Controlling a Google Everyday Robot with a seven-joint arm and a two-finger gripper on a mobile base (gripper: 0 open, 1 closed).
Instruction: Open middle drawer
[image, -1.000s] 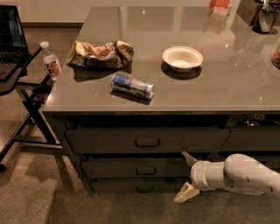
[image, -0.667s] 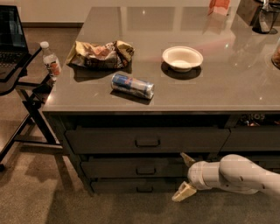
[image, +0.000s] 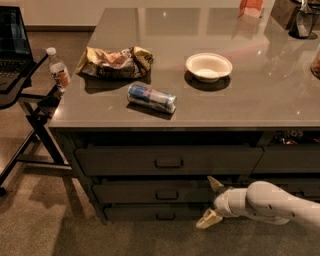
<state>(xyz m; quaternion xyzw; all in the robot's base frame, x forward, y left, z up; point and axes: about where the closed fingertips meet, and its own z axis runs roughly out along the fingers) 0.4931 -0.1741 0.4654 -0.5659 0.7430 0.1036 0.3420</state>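
Gripper (image: 210, 202) low, in front of right end of the middle drawer (image: 145, 192), fingers apart, one up, one down; contact w/ front: can't tell. Drawer closed, 2nd of 3 fronts, black pull at centre. Carpet floor (image: 50, 225) below it. Above drawer, grey tabletop (image: 260, 100): can (image: 151, 98) on its side nr front edge, chip bag (image: 114, 61) further back & left, white bowl (image: 209, 66) back-right. Left of drawer: black stand (image: 35, 117), water bottle (image: 58, 70) upright, laptop (image: 12, 45) beyond

Dark middle drawer (image: 135, 192) closed; tool (image: 205, 202) spread at its right end.
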